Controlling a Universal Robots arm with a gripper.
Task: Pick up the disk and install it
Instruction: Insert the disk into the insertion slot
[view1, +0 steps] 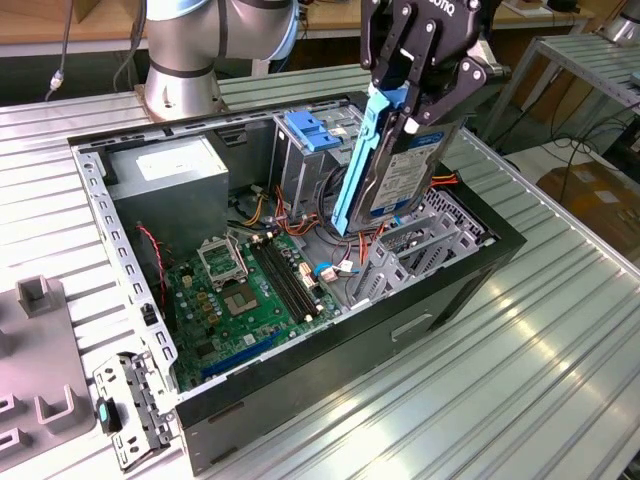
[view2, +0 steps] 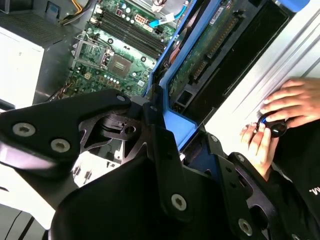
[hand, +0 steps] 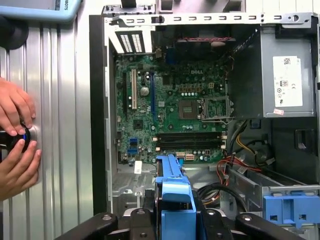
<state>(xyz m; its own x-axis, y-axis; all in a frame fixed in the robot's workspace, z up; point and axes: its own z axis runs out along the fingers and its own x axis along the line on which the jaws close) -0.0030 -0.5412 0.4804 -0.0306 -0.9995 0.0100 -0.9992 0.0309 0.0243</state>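
The disk (view1: 405, 175) is a silver-grey drive with a white label in a blue carrier frame. It hangs tilted, nearly on edge, over the open computer case (view1: 330, 385). My gripper (view1: 412, 105) is shut on its upper end, black fingers on both sides. Its lower end dips into the case beside the grey drive cage (view1: 415, 245). In the second wrist view the disk's (view2: 210, 45) green circuit underside and blue frame run away from the gripper (view2: 167, 132). In the first wrist view the disk's (hand: 172, 187) blue edge rises between the fingers of the gripper (hand: 172, 222).
Inside the case lie a green motherboard (view1: 250, 290), a grey power-supply box (view1: 165, 175) and a tall cage with a blue latch (view1: 315, 130). A person's hands (hand: 15, 140) hold a small black device on the ribbed table beside the case. Grey fixtures (view1: 40, 295) sit at the exterior view's left.
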